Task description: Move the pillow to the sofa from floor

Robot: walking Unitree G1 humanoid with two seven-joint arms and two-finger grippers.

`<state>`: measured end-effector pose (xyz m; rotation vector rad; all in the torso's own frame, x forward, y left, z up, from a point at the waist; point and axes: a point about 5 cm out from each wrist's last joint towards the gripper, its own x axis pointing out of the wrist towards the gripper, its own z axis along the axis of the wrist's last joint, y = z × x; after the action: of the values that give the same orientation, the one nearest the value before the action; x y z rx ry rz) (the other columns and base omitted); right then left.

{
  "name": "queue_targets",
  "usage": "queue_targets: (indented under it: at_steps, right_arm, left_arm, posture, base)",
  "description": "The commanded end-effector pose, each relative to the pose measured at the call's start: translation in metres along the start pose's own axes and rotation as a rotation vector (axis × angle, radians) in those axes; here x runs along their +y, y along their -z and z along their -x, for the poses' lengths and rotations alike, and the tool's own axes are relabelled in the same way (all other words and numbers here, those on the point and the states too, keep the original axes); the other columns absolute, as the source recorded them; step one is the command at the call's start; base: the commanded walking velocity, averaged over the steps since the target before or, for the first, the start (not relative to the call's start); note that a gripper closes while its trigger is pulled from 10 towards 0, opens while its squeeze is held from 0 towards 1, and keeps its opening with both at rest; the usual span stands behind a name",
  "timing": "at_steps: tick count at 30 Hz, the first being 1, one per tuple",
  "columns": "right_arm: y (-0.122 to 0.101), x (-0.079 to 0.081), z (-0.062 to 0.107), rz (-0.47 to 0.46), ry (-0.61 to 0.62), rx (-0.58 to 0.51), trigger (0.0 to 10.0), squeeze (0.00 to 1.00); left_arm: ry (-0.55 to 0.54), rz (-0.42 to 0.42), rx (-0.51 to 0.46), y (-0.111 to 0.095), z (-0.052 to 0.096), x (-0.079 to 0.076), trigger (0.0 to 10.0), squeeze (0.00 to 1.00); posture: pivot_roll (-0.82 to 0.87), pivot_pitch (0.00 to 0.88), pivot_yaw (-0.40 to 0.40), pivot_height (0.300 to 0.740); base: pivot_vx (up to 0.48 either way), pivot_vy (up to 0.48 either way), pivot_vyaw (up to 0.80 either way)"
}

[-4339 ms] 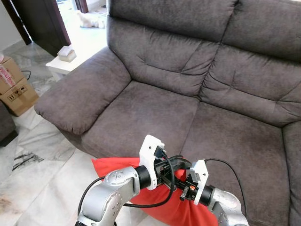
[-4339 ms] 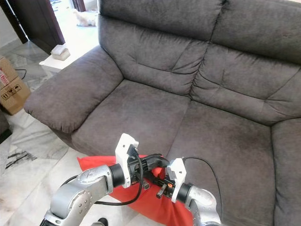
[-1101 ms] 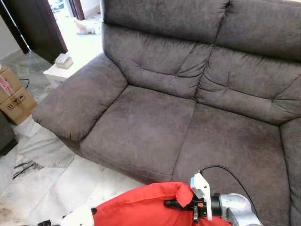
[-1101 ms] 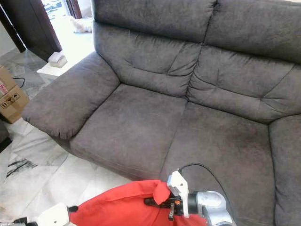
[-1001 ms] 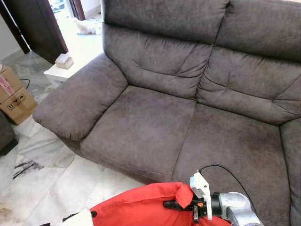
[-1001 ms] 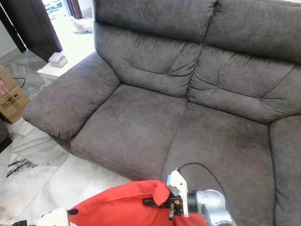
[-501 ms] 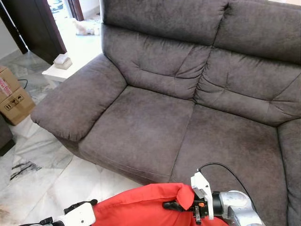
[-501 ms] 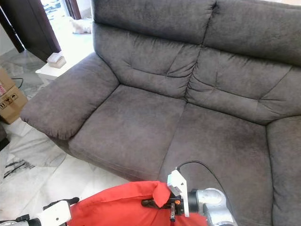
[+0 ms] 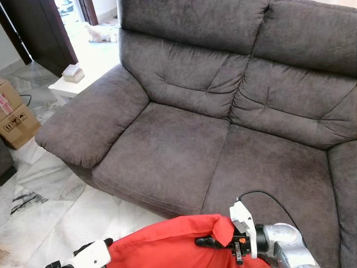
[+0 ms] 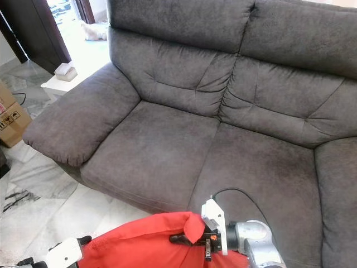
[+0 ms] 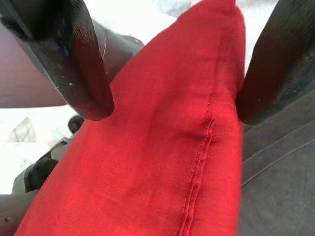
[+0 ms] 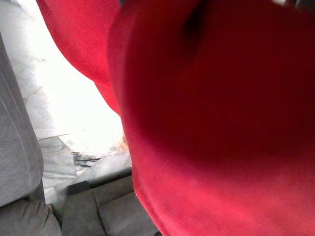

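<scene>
A red pillow (image 9: 167,245) hangs spread out between my two grippers, low in front of the dark grey sofa (image 9: 184,139). My right gripper (image 9: 203,242) is shut on the pillow's right corner, just off the front edge of the right seat cushion. My left gripper (image 9: 103,244) is at the pillow's left edge, above the marble floor. In the left wrist view the pillow's stitched seam (image 11: 197,162) sits pinched between the two black fingers (image 11: 78,64). Red fabric (image 12: 211,123) lies close against the right wrist camera.
Both sofa seats and the left armrest (image 9: 89,123) are bare. A low white table (image 9: 67,86) with a tissue box (image 9: 73,72) stands left of the sofa. A cardboard box (image 9: 15,114) and a dark door (image 9: 47,28) are further left. Cables (image 9: 22,201) lie on the floor.
Since 4.3 s ago my grippers have drawn apart, the left one going down and to the left, and the pillow is now stretched wide. Over the last second little has moved.
</scene>
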<state>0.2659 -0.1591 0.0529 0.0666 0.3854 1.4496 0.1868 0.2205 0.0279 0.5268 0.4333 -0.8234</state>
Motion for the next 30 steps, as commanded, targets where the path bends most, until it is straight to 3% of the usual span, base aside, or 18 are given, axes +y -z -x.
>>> queue_targets:
  at_steps: [1, 3, 4, 5, 6, 16, 21, 22, 23, 25, 26, 27, 28, 29, 30]
  right_arm:
    - [-0.015, 0.001, 0.0, 0.062, -0.04, -0.056, 0.0, 0.0]
    - [-0.018, 0.001, 0.003, 0.061, -0.042, -0.062, 0.0, 0.0]
    - [-0.018, 0.002, 0.004, 0.06, -0.042, -0.063, 0.0, 0.0]
    - [-0.019, 0.002, 0.005, 0.06, -0.043, -0.065, 0.0, 0.0]
    - [-0.019, 0.002, 0.006, 0.06, -0.044, -0.065, 0.0, 0.0]
    - [-0.022, 0.002, 0.01, 0.062, -0.038, -0.063, 0.0, 0.0]
    - [-0.022, 0.001, 0.011, 0.059, -0.024, -0.055, 0.0, 0.0]
    - [-0.022, 0.001, 0.011, 0.058, -0.024, -0.055, 0.0, 0.0]
    - [-0.022, 0.001, 0.01, 0.058, -0.024, -0.055, 0.0, 0.0]
    - [-0.022, 0.001, 0.01, 0.058, -0.024, -0.055, 0.0, 0.0]
    - [-0.022, 0.001, 0.01, 0.058, -0.025, -0.056, 0.0, 0.0]
    - [-0.022, 0.001, 0.01, 0.058, -0.025, -0.056, 0.0, 0.0]
    - [-0.022, 0.001, 0.01, 0.058, -0.024, -0.056, 0.0, 0.0]
    - [-0.022, 0.001, 0.01, 0.058, -0.022, -0.056, 0.0, 0.0]
    - [-0.022, 0.001, 0.01, 0.059, -0.02, -0.055, 0.0, 0.0]
  left_arm:
    - [0.01, 0.021, 0.014, 0.006, 0.002, -0.002, 10.0, 1.0]
    - [0.013, 0.019, 0.005, 0.004, 0.002, -0.001, 10.0, 1.0]
    - [0.008, 0.026, 0.0, 0.003, 0.002, -0.001, 10.0, 0.92]
    - [0.0, 0.035, -0.002, 0.004, 0.002, 0.001, 10.0, 0.26]
    - [-0.003, 0.035, 0.001, 0.004, 0.002, 0.001, 10.0, 0.0]
    - [0.005, 0.046, 0.026, 0.011, 0.001, -0.001, 10.0, 0.0]
    - [0.083, 0.029, 0.074, 0.017, 0.0, -0.012, 10.0, 0.0]
    - [0.086, 0.041, 0.073, 0.017, 0.0, -0.012, 9.4, 0.0]
    - [0.087, 0.047, 0.075, 0.017, 0.0, -0.012, 7.1, 0.0]
    - [0.088, 0.051, 0.076, 0.018, 0.0, -0.013, 7.1, 0.0]
    - [0.093, 0.054, 0.079, 0.018, 0.0, -0.013, 4.4, 0.0]
    - [0.096, 0.053, 0.081, 0.019, 0.0, -0.014, 4.2, 0.0]
    - [0.097, 0.052, 0.081, 0.019, 0.001, -0.014, 3.4, 0.0]
    - [0.095, 0.051, 0.083, 0.019, 0.001, -0.014, 0.7, 0.0]
    - [0.098, 0.053, 0.085, 0.019, 0.001, -0.014, 0.0, 0.0]
  posture:
    - [0.19, 0.21, -0.042, 0.737]
    - [0.18, 0.212, -0.044, 0.737]
    - [0.18, 0.213, -0.047, 0.737]
    - [0.18, 0.214, -0.048, 0.737]
    - [0.18, 0.214, -0.048, 0.737]
    - [0.17, 0.218, -0.055, 0.737]
    - [0.17, 0.218, -0.056, 0.737]
    - [0.18, 0.218, -0.057, 0.737]
    - [0.18, 0.218, -0.057, 0.737]
    - [0.18, 0.218, -0.057, 0.737]
    - [0.18, 0.219, -0.056, 0.737]
    - [0.18, 0.219, -0.056, 0.737]
    - [0.18, 0.219, -0.056, 0.737]
    - [0.18, 0.219, -0.056, 0.737]
    - [0.18, 0.219, -0.056, 0.737]
  base:
    - [0.0, 0.0, 0.0]
    - [0.0, 0.0, 0.0]
    - [0.0, 0.0, 0.0]
    - [0.0, 0.0, 0.0]
    - [0.0, 0.0, 0.0]
    - [0.0, 0.0, 0.0]
    - [0.0, 0.0, 0.0]
    - [0.0, 0.0, 0.0]
    - [0.0, 0.0, 0.0]
    - [0.0, 0.0, 0.0]
    - [0.0, 0.0, 0.0]
    - [0.0, 0.0, 0.0]
    - [0.0, 0.0, 0.0]
    - [0.0, 0.0, 0.0]
    - [0.0, 0.0, 0.0]
